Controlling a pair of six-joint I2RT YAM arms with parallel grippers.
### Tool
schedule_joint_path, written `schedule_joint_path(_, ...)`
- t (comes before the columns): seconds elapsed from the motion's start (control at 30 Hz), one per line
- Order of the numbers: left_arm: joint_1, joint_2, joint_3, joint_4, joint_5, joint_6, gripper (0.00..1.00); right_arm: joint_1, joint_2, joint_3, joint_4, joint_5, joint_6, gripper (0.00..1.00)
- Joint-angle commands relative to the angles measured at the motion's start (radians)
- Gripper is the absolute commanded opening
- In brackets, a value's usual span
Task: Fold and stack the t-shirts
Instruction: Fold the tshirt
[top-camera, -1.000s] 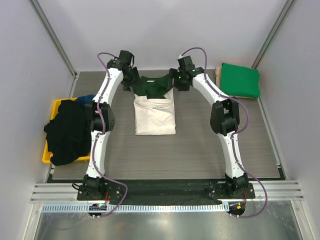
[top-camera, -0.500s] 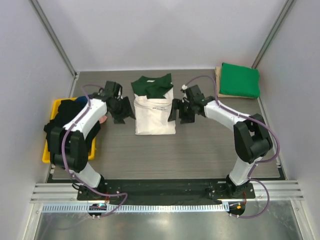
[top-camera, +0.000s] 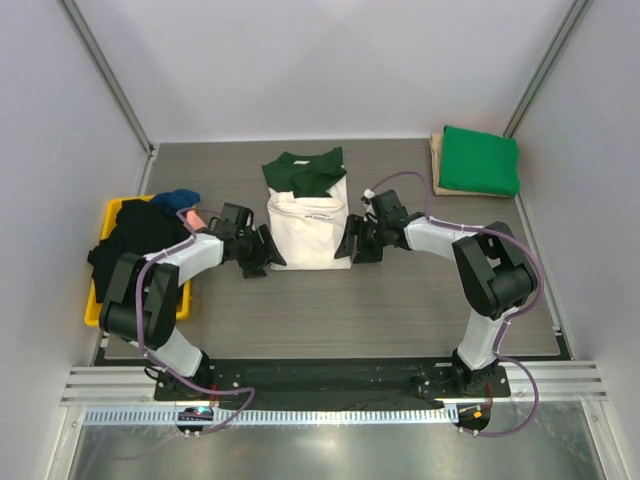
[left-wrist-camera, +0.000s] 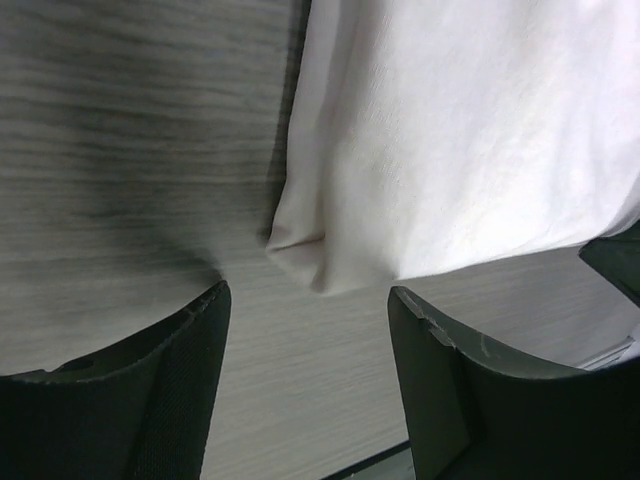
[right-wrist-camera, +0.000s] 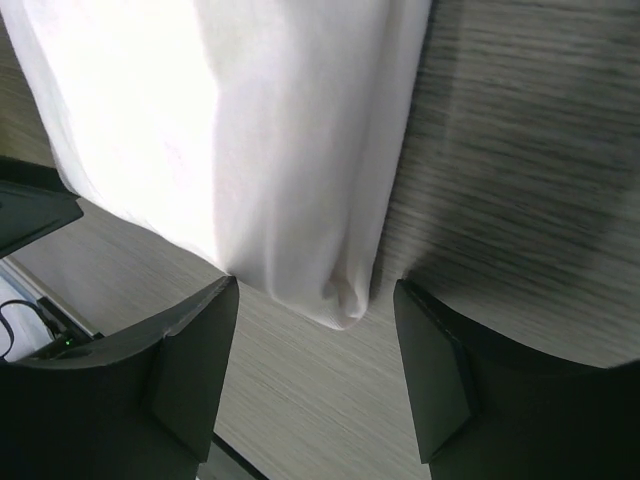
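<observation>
The cream t-shirt (top-camera: 308, 228) with a dark green top lies partly folded at the middle of the table. My left gripper (top-camera: 264, 253) is open at its near left corner (left-wrist-camera: 310, 262), which lies just ahead of the open jaws. My right gripper (top-camera: 350, 243) is open at its near right corner (right-wrist-camera: 345, 290), also just ahead of the jaws. Neither holds cloth. A folded bright green t-shirt (top-camera: 481, 159) rests on the tan board (top-camera: 436, 160) at the back right. Black, blue and pink tees (top-camera: 140, 258) are piled in the yellow tray (top-camera: 94, 306) at the left.
The grey wood-grain table (top-camera: 380, 300) has white walls on three sides. A metal rail (top-camera: 330, 385) runs along the near edge by the arm bases.
Both arms have swung down from the shirt's collar end to its near corners. The dark green top still lies beyond the cream body. Both grippers sit low at the near edge.
</observation>
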Motion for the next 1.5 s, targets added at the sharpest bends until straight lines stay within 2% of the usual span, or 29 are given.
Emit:
schedule_joint_path(0.0, -0.002, 0.014, -0.028, 0.146, 0.015, -0.028, 0.65, 0.0, 0.038, -0.026, 0.067, -0.004, 0.01, 0.67)
schedule_joint_path(0.2, 0.0, 0.064, -0.037, 0.195, -0.005, -0.042, 0.53, 0.0, 0.046, -0.041, 0.076, -0.001, 0.007, 0.45)
schedule_joint_path(0.3, -0.002, 0.081, -0.039, 0.229, -0.007, -0.046, 0.39, 0.002, 0.046, -0.054, 0.088, -0.001, 0.013, 0.34)
schedule_joint_path(0.37, 0.0, 0.115, -0.011, 0.244, 0.015, -0.043, 0.13, -0.001, 0.047, -0.058, 0.095, -0.003, 0.017, 0.25)
schedule_joint_path(0.4, -0.002, 0.115, -0.011, 0.245, 0.021, -0.043, 0.13, -0.003, 0.046, -0.058, 0.095, -0.003, 0.017, 0.22)
schedule_joint_path(0.43, 0.0, 0.121, 0.006, 0.245, 0.03, -0.049, 0.0, -0.001, 0.043, -0.06, 0.095, -0.006, 0.017, 0.18)
schedule_joint_path(0.47, -0.005, 0.116, 0.007, 0.245, 0.036, -0.052, 0.0, -0.001, 0.029, -0.06, 0.095, -0.007, 0.019, 0.11)
schedule_joint_path(0.57, -0.031, 0.037, -0.003, 0.211, 0.038, -0.066, 0.0, -0.001, -0.035, -0.072, 0.063, -0.004, 0.019, 0.01)
schedule_joint_path(0.67, -0.068, -0.095, -0.019, 0.127, -0.028, -0.085, 0.0, -0.001, -0.107, -0.097, 0.02, 0.013, 0.023, 0.01)
schedule_joint_path(0.87, -0.23, -0.334, -0.048, -0.116, -0.169, -0.155, 0.0, 0.031, -0.363, -0.156, -0.172, 0.08, 0.059, 0.01)
schedule_joint_path(1.03, -0.391, -0.589, -0.104, -0.278, -0.246, -0.302, 0.0, 0.14, -0.618, -0.201, -0.328, 0.169, 0.123, 0.01)
schedule_joint_path(1.13, -0.44, -0.722, -0.103, -0.383, -0.274, -0.382, 0.0, 0.203, -0.748, -0.212, -0.407, 0.218, 0.183, 0.01)
schedule_joint_path(1.3, -0.471, -0.838, -0.049, -0.537, -0.301, -0.431, 0.0, 0.281, -0.829, -0.172, -0.513, 0.266, 0.226, 0.01)
schedule_joint_path(1.47, -0.47, -0.795, 0.036, -0.619, -0.407, -0.379, 0.0, 0.28, -0.76, -0.062, -0.58, 0.351, 0.175, 0.01)
